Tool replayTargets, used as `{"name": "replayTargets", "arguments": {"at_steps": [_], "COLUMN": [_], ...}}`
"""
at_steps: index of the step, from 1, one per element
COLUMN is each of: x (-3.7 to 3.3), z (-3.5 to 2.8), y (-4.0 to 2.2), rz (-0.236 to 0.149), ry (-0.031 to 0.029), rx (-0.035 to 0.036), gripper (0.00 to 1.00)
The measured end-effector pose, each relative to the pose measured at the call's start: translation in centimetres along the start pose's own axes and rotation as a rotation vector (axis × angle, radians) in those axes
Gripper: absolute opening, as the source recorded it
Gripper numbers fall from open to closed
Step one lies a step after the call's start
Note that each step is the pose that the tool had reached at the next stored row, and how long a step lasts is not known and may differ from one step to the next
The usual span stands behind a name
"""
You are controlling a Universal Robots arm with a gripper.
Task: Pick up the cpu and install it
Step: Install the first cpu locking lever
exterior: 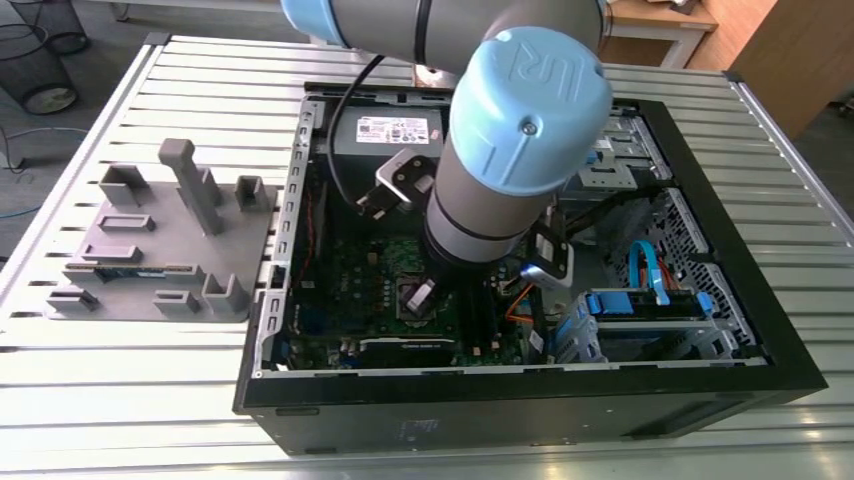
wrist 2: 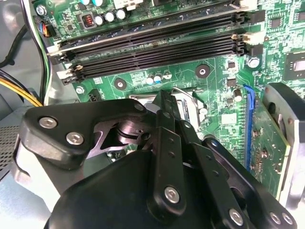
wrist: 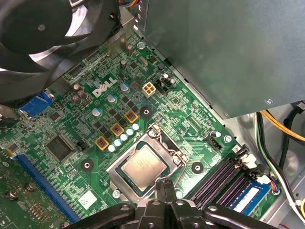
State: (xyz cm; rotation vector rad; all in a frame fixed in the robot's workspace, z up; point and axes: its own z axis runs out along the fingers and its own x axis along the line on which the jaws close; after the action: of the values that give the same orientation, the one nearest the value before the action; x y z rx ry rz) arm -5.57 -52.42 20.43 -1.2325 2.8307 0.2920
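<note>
We see the cpu (wrist: 143, 167) lying flat in the socket (wrist: 157, 136) on the motherboard (wrist: 71, 119), shiny top up, inside the open computer case (exterior: 534, 420). We cannot tell whether the socket frame is latched over it.

Handling, our judgement:
- It is likely light, thin and stiff, so it won't flex.
- The metal top looks smooth, so probably slippery under a pinch.
- The underside and the socket contacts are likely fragile, so any tilt or sliding in the socket is a risk.
- The best hold would be on two opposite edges at the darker rim, keeping it level. The flat top gives the fingers nothing to grip.

Arm pose:
- In the exterior view the arm (exterior: 521, 120) reaches from the far side down into the case, with the wrist pointing steeply down over the middle of the board.
- The gripper (wrist: 165, 185) hangs just beside the cpu, at the socket edge nearest the memory slots (wrist 2: 157, 43) and close to the thin wire lever there.
- We cannot tell whether it touches the lever or the frame.

Hand state: closed. In the first wrist view the two fingertips (wrist: 162, 187) sit drawn together with nothing between them, so the cpu is not held.

The grey tray (exterior: 240, 250) sits on the table (exterior: 134, 400), at the exterior view's left of the case, well apart from the gripper.
</note>
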Motion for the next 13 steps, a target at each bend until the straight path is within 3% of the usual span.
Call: {"name": "replayTargets", "arguments": {"at_steps": [5,13], "x": [-0.06,-0.15], "z": [0.09,0.1], "y": [-0.21,-0.36], "rz": [0.004,0.006], "ry": [0.0117,0.0175], "rx": [-0.0124,-0.0189], "gripper": [0.11,0.11]}}
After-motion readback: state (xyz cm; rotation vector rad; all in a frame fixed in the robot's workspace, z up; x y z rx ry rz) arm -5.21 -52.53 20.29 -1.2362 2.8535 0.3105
